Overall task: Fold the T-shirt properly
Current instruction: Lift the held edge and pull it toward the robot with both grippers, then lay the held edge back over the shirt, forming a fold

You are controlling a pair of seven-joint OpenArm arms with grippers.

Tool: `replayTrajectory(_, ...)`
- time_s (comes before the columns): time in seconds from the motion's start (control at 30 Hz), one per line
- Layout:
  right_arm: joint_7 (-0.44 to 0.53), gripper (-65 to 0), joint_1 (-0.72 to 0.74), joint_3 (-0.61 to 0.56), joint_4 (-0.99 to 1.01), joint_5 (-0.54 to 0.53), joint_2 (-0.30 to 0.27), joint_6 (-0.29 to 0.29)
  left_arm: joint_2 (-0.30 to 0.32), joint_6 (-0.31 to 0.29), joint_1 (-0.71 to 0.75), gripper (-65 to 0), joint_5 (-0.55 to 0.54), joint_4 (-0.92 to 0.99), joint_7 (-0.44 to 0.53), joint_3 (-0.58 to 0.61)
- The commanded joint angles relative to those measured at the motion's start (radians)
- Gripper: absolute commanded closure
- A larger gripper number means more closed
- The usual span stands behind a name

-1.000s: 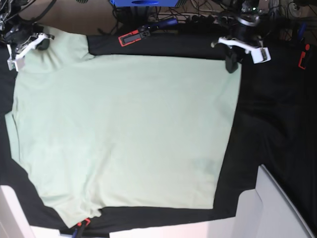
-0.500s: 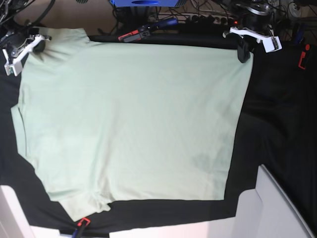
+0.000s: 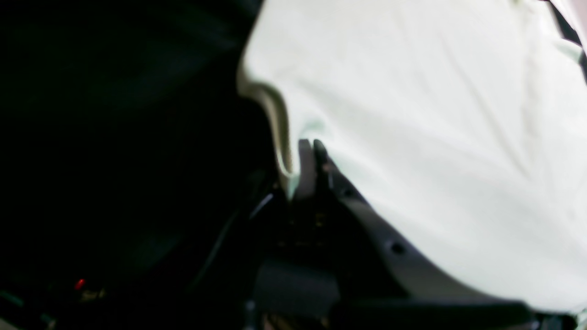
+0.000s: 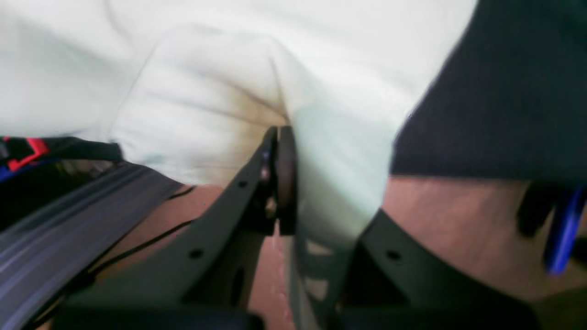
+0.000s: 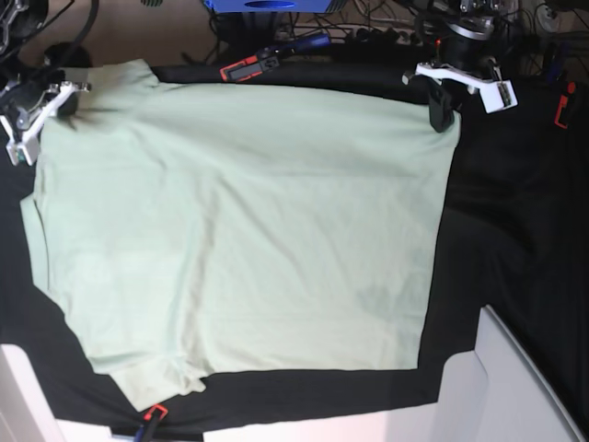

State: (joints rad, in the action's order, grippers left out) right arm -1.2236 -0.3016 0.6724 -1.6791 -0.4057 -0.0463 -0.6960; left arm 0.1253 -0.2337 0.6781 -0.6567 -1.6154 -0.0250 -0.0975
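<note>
While both grippers pinch its corners, the T-shirt's far edge is held up off the table

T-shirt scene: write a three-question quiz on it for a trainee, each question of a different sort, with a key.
1. True or false: most of the T-shirt lies spread on the black table cloth.
2. Which holds a far corner of the shirt? A) only the left gripper B) only the right gripper C) both
3. Fill in: in the left wrist view, the fingers are ____ on the shirt's edge.

Key
1. True.
2. C: each wrist view shows fabric pinched, and the right gripper's fingers are pressed together on it.
3. Shut.
</note>
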Motion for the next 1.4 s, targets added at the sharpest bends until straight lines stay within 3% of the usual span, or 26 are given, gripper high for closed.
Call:
replayTrajectory(0.0, 0.008, -0.1, 0.0, -0.007, -0.016, -0.012, -0.01, -0.002, 0.007, 0.003, 0.01, 0.0, -0.01, -0.018, 0.023, -0.005)
replayTrajectory(0.07, 0.001, -0.1, 0.015, -0.018, -0.016, -0.012, -0.01, -0.002, 0.007, 0.006, -0.004, 0.0, -0.01, -0.029, 0.021, -0.005)
replayTrajectory(0.23, 0.0, -0.1, 0.026, -0.023, -0.014, -0.012, -0.011, -0.002, 0.009, 0.081, -0.005, 0.0, -0.01, -0.066, 0.021, -0.005)
replayTrajectory(0.6, -0.018, -0.1, 0.115, -0.026, 0.032, -0.012, -0.043, -0.002, 0.009, 0.086, -0.065, 0.0, -0.01, -0.069, 0.018, 0.005)
replayTrajectory(0.83, -0.018, -0.1, 0.173, -0.026, 0.116, -0.012, -0.082, -0.002, 0.007, 0.086, -0.156, 0.0, -0.01, -0.061, -0.143, -0.003)
replayTrajectory(1.37, -0.018, -0.1, 0.305, -0.026, 0.242, -0.011, -0.116, -0.002, 0.006, 0.089, -0.283, 0.0, -0.01, 0.066, -0.146, 0.0)
